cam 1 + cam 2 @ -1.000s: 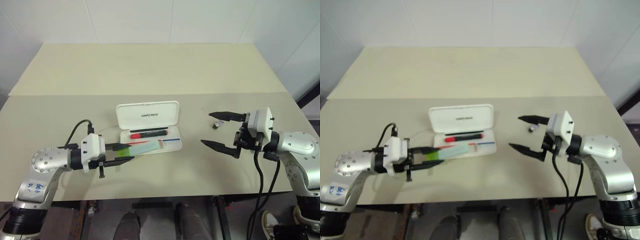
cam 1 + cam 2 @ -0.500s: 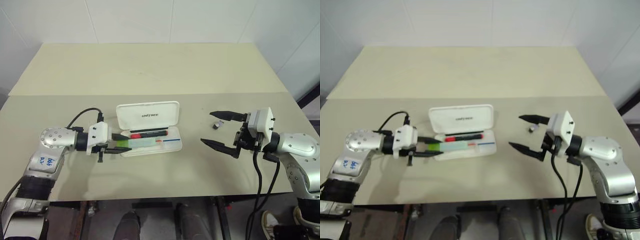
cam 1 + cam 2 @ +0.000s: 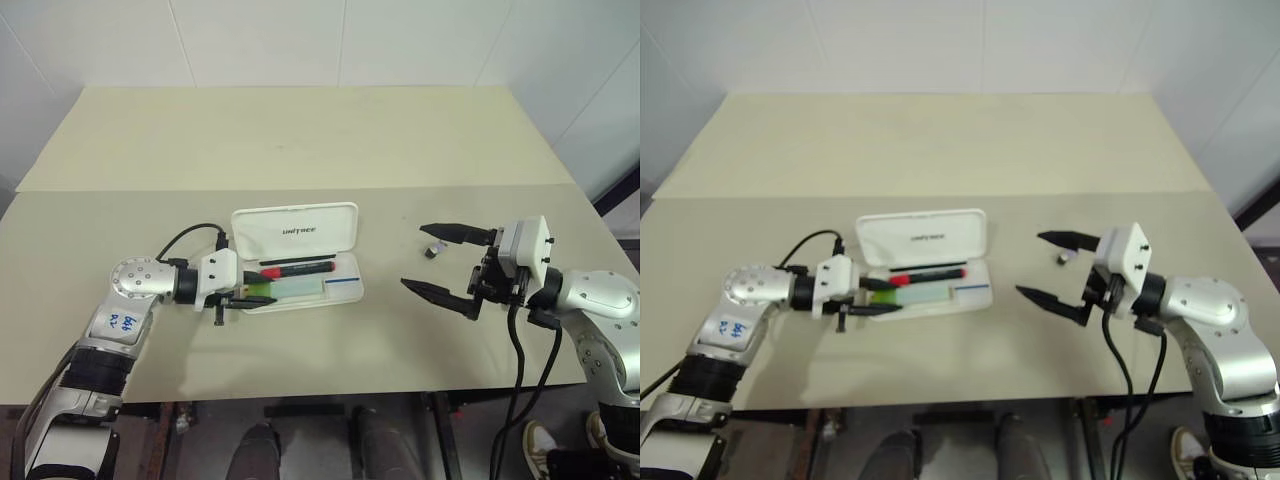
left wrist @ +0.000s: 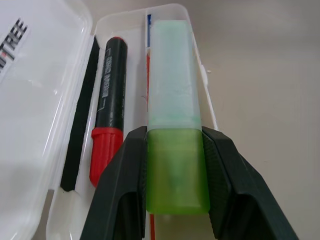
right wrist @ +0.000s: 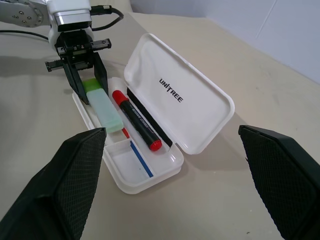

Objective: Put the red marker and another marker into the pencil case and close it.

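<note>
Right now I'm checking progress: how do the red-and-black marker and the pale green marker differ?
The red-and-black marker lies free in the white hinged pencil case; the pale green marker is gripped by the left gripper. The red one is rounder and slimmer; the green one is flat-sided and translucent. Both point lengthwise.

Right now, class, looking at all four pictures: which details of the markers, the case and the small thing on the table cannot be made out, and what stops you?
- Small dark object near the right gripper: too small in the head views to identify.
- Green marker: in the left wrist view, the left gripper fingers cover its sides; whether it rests on the pencil case floor is unclear.
- Red marker: label print too small to read.
- Case lid lettering: cut off by the left wrist view's edge.
</note>
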### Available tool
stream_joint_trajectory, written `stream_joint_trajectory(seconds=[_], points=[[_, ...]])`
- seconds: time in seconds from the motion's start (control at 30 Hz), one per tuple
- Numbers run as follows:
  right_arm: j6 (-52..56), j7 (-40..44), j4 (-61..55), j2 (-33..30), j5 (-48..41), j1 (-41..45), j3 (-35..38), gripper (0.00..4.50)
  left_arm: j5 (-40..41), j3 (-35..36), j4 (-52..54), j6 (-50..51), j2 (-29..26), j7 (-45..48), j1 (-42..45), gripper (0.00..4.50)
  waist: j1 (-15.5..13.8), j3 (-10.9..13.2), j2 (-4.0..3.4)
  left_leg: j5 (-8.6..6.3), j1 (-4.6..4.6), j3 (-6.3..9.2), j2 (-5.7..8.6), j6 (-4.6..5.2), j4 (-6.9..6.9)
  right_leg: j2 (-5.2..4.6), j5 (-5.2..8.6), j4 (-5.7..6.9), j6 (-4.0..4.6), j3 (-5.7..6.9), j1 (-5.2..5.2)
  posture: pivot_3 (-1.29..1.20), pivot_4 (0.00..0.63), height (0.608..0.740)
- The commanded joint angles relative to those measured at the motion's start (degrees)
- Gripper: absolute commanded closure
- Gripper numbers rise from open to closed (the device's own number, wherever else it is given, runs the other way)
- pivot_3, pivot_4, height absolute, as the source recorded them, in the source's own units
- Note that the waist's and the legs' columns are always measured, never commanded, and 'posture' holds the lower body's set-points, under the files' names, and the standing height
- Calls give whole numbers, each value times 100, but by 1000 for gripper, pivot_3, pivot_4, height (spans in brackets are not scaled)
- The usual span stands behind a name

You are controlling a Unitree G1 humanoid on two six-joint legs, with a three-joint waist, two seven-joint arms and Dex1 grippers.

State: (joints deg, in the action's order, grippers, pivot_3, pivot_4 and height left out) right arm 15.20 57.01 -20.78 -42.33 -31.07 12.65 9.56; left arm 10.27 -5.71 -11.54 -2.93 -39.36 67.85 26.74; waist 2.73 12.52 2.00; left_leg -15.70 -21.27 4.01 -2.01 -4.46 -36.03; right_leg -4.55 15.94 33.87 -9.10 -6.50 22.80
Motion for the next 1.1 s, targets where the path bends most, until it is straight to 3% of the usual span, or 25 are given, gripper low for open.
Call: stream_joint_trajectory(seconds=[0.03, 0.4, 0.63, 1.1], points=[[33, -106, -315, -59, -158, -36, 246, 0, -63, -55, 99, 105, 25, -63, 105, 3460, -11, 0, 0, 0, 0, 0, 0, 0, 0, 0, 0, 0, 0, 0, 0, 0, 150, 740], [25, -205, -347, -8, -161, -61, 194, 0, 9, -96, 121, 118, -25, 203, 151, 3460, -52, 0, 0, 0, 1, 0, 0, 0, 0, 0, 0, 1, 1, 0, 0, 0, 150, 740], [2, -229, -356, 17, -160, -85, 188, 0, -48, -145, 107, -5, -31, 276, 162, 1193, -94, 0, 0, -2, 1, 0, 0, 3, 1, 0, 1, -1, -3, 0, 0, 0, 150, 740], [-60, -190, -225, 66, -118, -1, 104, 0, 82, 20, 174, -26, -52, 214, 132, 1193, -94, 0, 0, -4, 0, 0, 0, 5, 2, 0, -11, -1, -32, 1, 0, 0, 150, 740]])
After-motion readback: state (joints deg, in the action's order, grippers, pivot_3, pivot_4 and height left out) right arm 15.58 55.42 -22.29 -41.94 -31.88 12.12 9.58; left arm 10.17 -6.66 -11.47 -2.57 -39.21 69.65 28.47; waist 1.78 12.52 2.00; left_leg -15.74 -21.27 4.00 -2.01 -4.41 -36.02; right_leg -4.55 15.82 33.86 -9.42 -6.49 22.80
